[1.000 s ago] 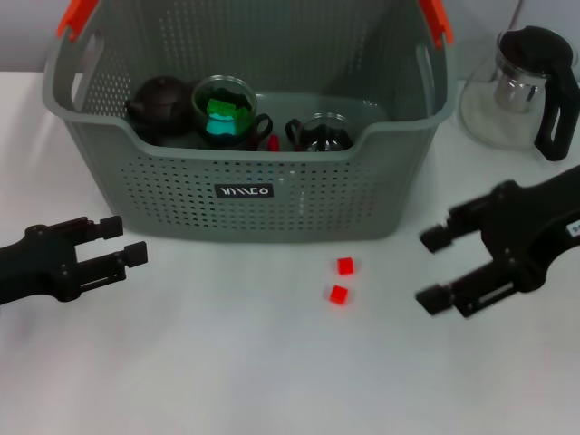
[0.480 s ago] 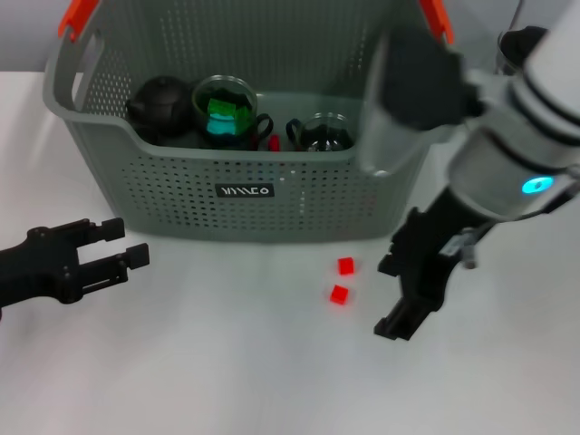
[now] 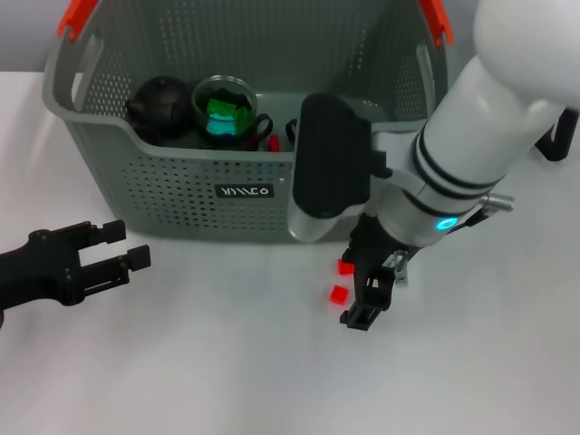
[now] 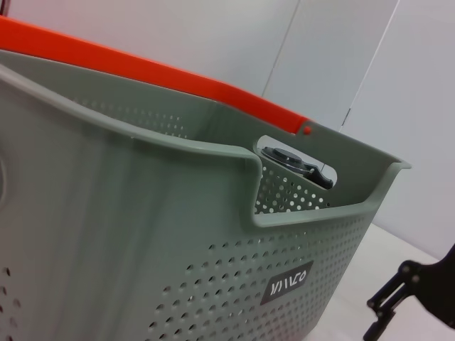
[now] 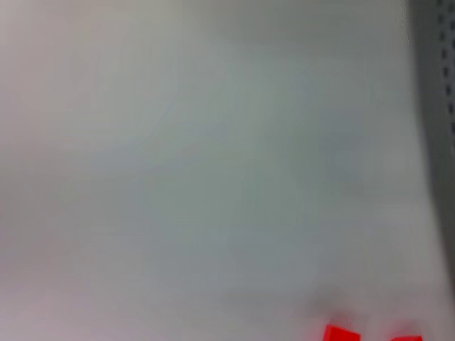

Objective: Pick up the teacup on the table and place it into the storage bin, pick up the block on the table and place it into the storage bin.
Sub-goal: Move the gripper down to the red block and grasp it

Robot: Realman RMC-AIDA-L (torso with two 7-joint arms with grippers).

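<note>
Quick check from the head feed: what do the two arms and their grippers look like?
The right arm is bulky white with black ring bands, a small cyan light, a black block at the wrist and a black right gripper. The left gripper is all black, with blocky two-finger tips.

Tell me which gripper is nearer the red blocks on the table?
Right. The right gripper hangs just beside the two red blocks; the left gripper sits far off, by the storage bin's left front.

The storage bin (image 3: 245,172) is matt, perforated grey-green plastic with smooth orange handle ends. The worktop (image 3: 227,362) looks smooth, matt white. The right arm's shell (image 3: 489,127) is glossy white plastic.
</note>
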